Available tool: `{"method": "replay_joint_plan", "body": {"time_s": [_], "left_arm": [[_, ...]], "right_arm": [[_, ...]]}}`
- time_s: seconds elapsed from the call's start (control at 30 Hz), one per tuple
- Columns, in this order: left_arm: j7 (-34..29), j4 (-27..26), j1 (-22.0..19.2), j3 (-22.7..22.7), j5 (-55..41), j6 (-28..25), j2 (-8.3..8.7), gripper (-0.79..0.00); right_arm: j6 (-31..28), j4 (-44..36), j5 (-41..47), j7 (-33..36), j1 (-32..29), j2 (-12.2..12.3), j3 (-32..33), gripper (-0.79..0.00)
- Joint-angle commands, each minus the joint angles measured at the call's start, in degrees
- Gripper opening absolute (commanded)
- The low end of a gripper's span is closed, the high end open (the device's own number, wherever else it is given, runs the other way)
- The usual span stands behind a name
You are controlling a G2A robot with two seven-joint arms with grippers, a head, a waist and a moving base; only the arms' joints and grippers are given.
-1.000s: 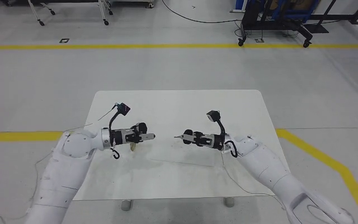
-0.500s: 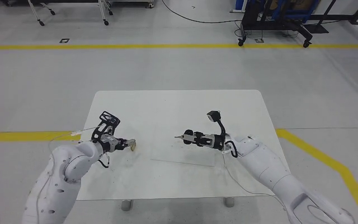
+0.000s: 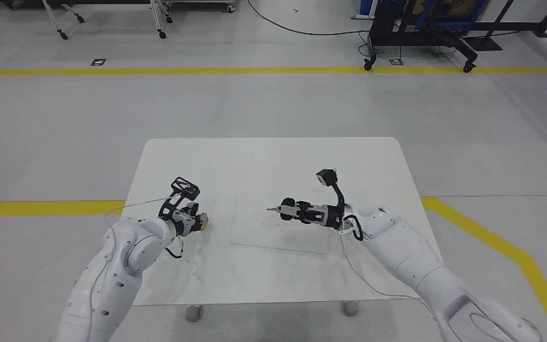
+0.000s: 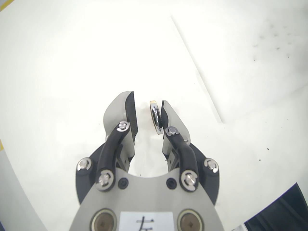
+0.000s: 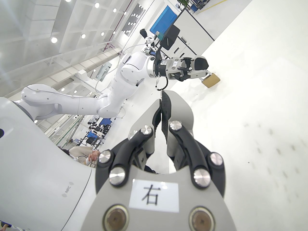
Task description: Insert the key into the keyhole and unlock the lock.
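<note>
My left gripper (image 4: 147, 98) is parted a little around the lock (image 4: 155, 117), which touches one pad and leaves a gap to the other, low and left of centre in the top view on the white table (image 3: 342, 162). My right gripper (image 5: 163, 102) is pressed shut on the key (image 3: 272, 208), whose thin silver tip points toward the lock, well apart from it. My left wrist angles down at the tabletop, and my right forearm stretches level above it.
</note>
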Motion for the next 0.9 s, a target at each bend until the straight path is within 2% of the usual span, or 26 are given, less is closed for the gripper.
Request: {"method": "replay_joint_plan", "body": {"time_s": [0.0,0.13,0.2,0.23,0.3,0.6,0.87], "left_arm": [[-0.22,0.07,0.07,0.13,-0.02,-0.61,0.02,-0.566],[-0.51,0.21,0.04,0.09,0.12,-1.14,0.08,-0.628],[-0.72,0.35,0.0,0.3,0.33,-1.37,0.08,-0.628],[-0.82,0.46,-0.05,0.41,0.37,-1.39,0.07,-0.653],[-0.93,0.69,-0.23,0.74,1.0,-1.32,0.05,-0.785],[-0.82,1.48,-1.02,1.46,2.91,-0.33,-0.05,-0.785],[6.2,1.64,-0.25,-0.66,-2.54,-0.36,-0.22,-0.785]], "right_arm": [[0.0,0.0,0.0,0.0,0.0,0.0,0.0,-0.785],[0.0,0.0,0.0,0.0,0.0,0.0,0.0,-0.785],[0.0,0.0,0.0,0.0,0.0,0.0,0.0,-0.785],[0.0,0.0,0.0,0.0,0.0,0.0,0.0,-0.785],[0.0,0.0,0.0,0.0,0.0,0.0,0.0,-0.785],[0.0,0.0,0.0,0.0,0.0,0.0,0.0,-0.785],[0.0,0.0,0.0,0.0,0.0,0.0,0.0,-0.785]]}}
